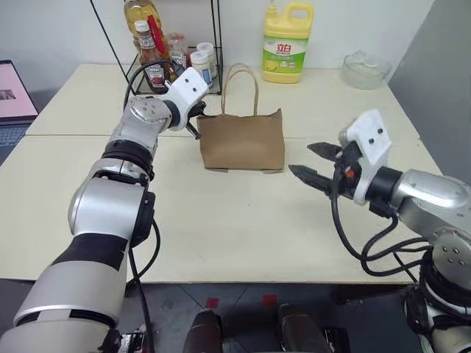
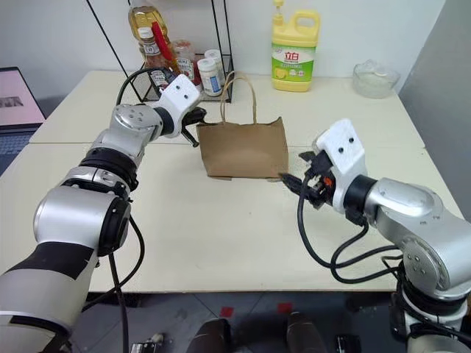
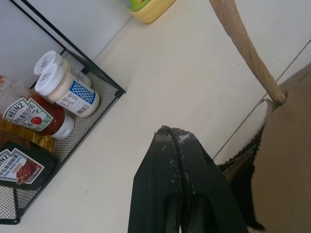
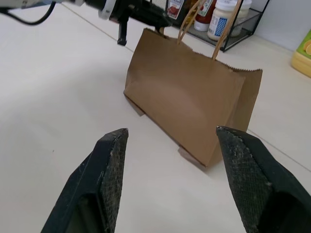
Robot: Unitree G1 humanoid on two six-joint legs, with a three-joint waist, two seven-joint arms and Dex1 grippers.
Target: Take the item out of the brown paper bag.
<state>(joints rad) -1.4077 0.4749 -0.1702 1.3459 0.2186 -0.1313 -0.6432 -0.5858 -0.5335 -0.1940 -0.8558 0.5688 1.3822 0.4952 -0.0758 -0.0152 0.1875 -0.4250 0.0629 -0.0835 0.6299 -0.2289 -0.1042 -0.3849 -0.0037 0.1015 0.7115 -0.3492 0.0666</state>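
Brown paper bag (image 1: 243, 141) standing upright in the middle of the pale table (image 1: 221, 235), top open, two thin loop handles sticking up. Item inside not to be seen; cannot tell where it sits.

Left gripper (image 3: 176, 138) up by the bag's top corner on the robot's left side, fingers pressed tight together with nothing between them. Tips just beside the bag's edge, near one handle; touching or not, cannot tell.

Right gripper (image 4: 171, 138) on the other side of the bag, near it but apart, pointing at its front. Fingers spread wide, nothing held.

Behind the bag, a black wire rack (image 1: 140, 73) with white-capped ketchup bottles (image 3: 36, 116) and two white-capped jars (image 3: 68, 90). Farther back, a tall yellow jug (image 1: 287, 44) with a green label. A clear glass bowl (image 1: 366, 70) at the far corner on the robot's right. A laptop (image 1: 15, 95) at the left edge.
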